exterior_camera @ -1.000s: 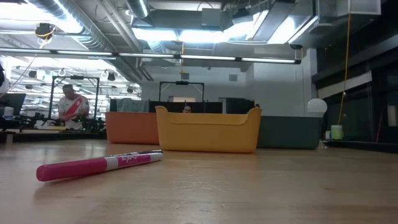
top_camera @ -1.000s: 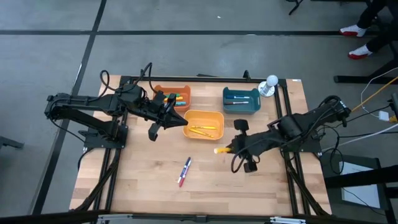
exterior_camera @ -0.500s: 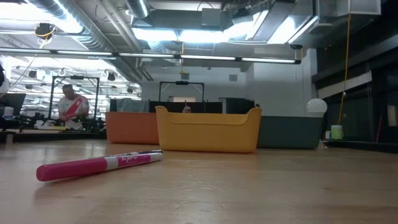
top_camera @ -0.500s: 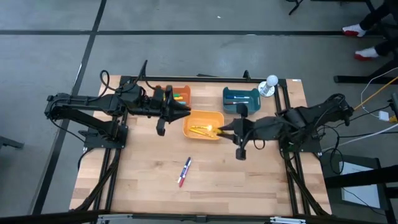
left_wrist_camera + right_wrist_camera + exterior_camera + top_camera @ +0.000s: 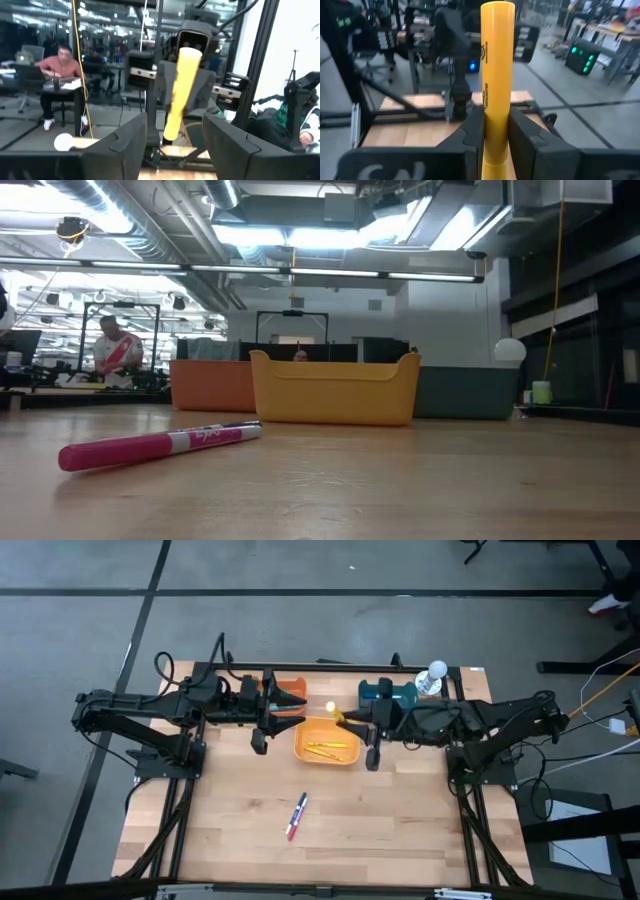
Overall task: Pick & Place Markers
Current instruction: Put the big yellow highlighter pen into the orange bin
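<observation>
A yellow marker point(image 5: 497, 65) is held in the air by my right gripper point(image 5: 345, 720), which is shut on it above the far edge of the yellow bin point(image 5: 350, 752). Its free end point(image 5: 331, 708) points mostly up, leaning a little toward my left gripper point(image 5: 298, 710). That gripper stands open just short of it, over the orange bin point(image 5: 292, 687). In the left wrist view the yellow marker point(image 5: 180, 85) shows beyond the gap between my left gripper's point(image 5: 175, 150) fingers. Other markers point(image 5: 325, 748) lie in the yellow bin. A pink marker point(image 5: 150, 448) lies flat on the table near the front. My right gripper pinches the yellow marker's rear part point(image 5: 496, 127) between its two fingers point(image 5: 472, 132). The marker stands roughly upright, across the fingers at their tips. The fingers are about level and point toward the table's left. The marker is lifted clear, above the yellow bin.
A teal bin point(image 5: 392, 695) stands at the back right, partly under my right arm, with a white round thing point(image 5: 433, 673) beside it. The three bins stand in a row along the far side in the low view point(image 5: 335, 392). Bare wood lies around the pink marker point(image 5: 297, 816).
My right gripper has risen from the table's right middle and gone left and toward the far edge with the yellow marker, tipping from pointing down to about level. My left gripper has moved a little toward the far edge, turned a little and opened.
</observation>
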Robot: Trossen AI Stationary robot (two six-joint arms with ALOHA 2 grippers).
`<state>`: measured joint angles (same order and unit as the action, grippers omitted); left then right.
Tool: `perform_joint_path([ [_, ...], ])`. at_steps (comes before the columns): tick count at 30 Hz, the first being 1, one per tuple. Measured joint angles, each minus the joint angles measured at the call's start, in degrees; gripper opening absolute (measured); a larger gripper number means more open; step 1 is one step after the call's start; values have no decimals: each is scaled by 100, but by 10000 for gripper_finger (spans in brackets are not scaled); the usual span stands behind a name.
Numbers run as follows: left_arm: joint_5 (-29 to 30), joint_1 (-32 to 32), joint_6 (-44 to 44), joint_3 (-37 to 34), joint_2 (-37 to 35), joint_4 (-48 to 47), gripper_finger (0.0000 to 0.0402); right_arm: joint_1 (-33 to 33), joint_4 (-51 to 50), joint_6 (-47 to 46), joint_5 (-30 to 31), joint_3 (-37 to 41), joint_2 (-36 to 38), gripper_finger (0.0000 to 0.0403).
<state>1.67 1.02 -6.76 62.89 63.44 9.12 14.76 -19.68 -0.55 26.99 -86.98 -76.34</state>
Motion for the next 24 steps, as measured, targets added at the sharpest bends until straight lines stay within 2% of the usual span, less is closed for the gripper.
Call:
perform_joint_path([
  [10,2,0,299,2,0,398,196,-351,895,167,-409,0,0,62],
  [16,2,0,413,0,0,766,201,-421,1010,123,-466,0,-30,62],
  [24,10,1,459,2,2,786,207,-464,1426,236,-677,0,-290,62],
])
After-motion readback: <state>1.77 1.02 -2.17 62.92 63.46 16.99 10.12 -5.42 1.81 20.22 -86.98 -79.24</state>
